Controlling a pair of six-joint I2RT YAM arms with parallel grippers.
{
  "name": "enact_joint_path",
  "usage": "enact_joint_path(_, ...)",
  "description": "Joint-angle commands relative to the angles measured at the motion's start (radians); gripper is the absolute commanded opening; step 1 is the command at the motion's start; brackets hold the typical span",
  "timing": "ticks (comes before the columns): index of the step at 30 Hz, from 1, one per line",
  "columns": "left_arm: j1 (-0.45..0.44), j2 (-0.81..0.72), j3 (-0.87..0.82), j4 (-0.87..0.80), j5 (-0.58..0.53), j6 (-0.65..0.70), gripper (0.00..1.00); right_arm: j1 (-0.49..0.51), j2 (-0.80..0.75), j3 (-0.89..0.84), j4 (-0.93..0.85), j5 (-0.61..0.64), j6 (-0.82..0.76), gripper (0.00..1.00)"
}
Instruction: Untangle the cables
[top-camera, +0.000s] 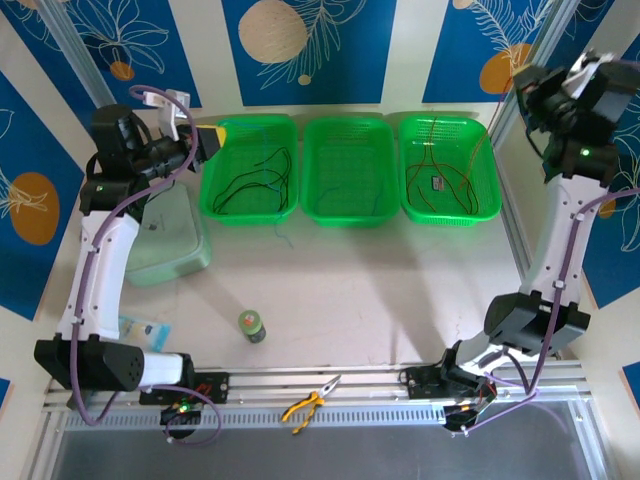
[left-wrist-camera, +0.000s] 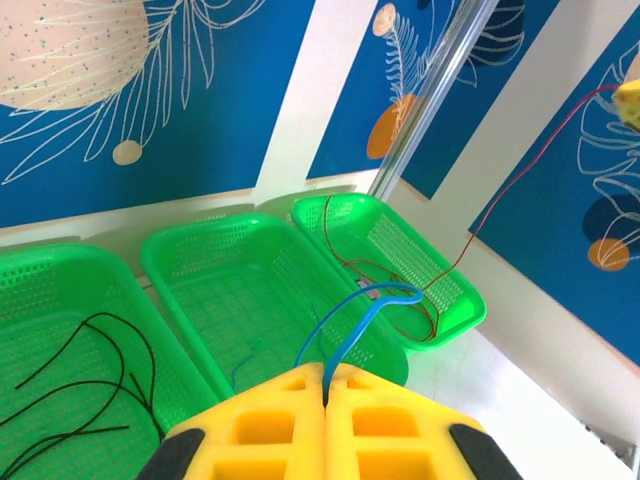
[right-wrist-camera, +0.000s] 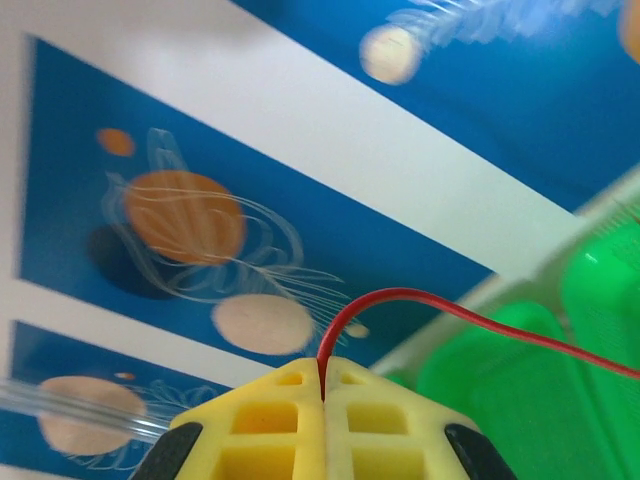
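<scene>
Over a pale tabletop (top-camera: 350, 290) ringed by blue leaf-print walls (top-camera: 400, 40): pinching a blue cable (left-wrist-camera: 365, 300) in the shut left gripper (left-wrist-camera: 325, 385), probably bound for the middle basket (top-camera: 347, 123); clamping a red cable (right-wrist-camera: 420, 298) in the right gripper (right-wrist-camera: 322, 380), held high, seemingly to lay it in the right basket (top-camera: 447, 120); leaving black cables (top-camera: 255, 185) sorted in the left basket (top-camera: 250, 120).

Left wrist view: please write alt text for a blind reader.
The yellow left gripper is shut on a blue cable that loops upward. Behind stand three green baskets: black cables lie in the left basket, and a red cable rises from the right basket.
</scene>
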Motion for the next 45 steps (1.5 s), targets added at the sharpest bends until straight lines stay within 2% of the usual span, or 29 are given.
enact_joint_path(1,-0.007,-0.019,0.06,-0.058,-0.01,0.063,0.0,0.019,-0.085,-0.19,0.067,0.054,-0.068,0.0)
enact_joint_path(4,-0.008,-0.022,0.054,-0.04,0.015,0.029,0.0,0.026,-0.128,-0.366,0.12,0.105,-0.077,0.0)
enact_joint_path(8,-0.011,-0.029,0.046,0.002,0.029,-0.006,0.0,0.039,-0.087,-0.467,0.118,0.143,-0.105,0.0)
enact_joint_path(13,-0.013,-0.017,0.058,0.053,0.053,-0.046,0.0,0.056,0.062,-0.486,0.092,0.167,-0.132,0.0)
enact_joint_path(18,-0.015,-0.016,0.074,0.068,0.062,-0.063,0.0,0.059,0.246,-0.385,-0.029,0.14,-0.164,0.0)
enact_joint_path(22,-0.018,-0.023,0.06,0.067,0.063,-0.063,0.0,0.065,0.302,-0.397,-0.031,0.112,-0.152,0.0)
enact_joint_path(23,-0.021,-0.027,0.056,0.072,0.062,-0.065,0.0,0.067,0.308,-0.403,-0.031,0.111,-0.157,0.05)
enact_joint_path(25,-0.028,-0.033,0.048,0.09,0.063,-0.07,0.0,0.069,0.312,-0.406,-0.039,0.088,-0.168,0.21)
enact_joint_path(26,-0.03,-0.036,0.04,0.113,0.067,-0.081,0.0,0.07,0.309,-0.409,-0.043,0.079,-0.175,0.31)
enact_joint_path(28,-0.033,-0.036,0.033,0.176,0.082,-0.124,0.0,0.071,0.292,-0.414,-0.06,0.081,-0.187,0.57)
enact_joint_path(30,-0.042,-0.031,0.039,0.24,0.095,-0.17,0.0,0.075,0.254,-0.43,-0.064,0.111,-0.204,0.65)
enact_joint_path(31,-0.05,-0.029,0.045,0.272,0.094,-0.191,0.0,0.076,0.232,-0.443,-0.063,0.119,-0.206,0.77)
enact_joint_path(32,-0.059,-0.025,0.053,0.3,0.093,-0.207,0.0,0.074,0.204,-0.457,-0.057,0.127,-0.21,0.95)
enact_joint_path(33,-0.067,-0.02,0.062,0.318,0.091,-0.22,0.0,0.075,0.183,-0.469,-0.057,0.138,-0.212,0.99)
enact_joint_path(41,-0.151,0.059,0.185,0.425,0.034,-0.255,0.0,0.058,0.124,-0.487,-0.098,0.178,-0.255,0.99)
enact_joint_path(45,-0.203,0.126,0.276,0.459,-0.025,-0.256,0.0,0.062,0.029,-0.571,-0.048,0.21,-0.251,0.99)
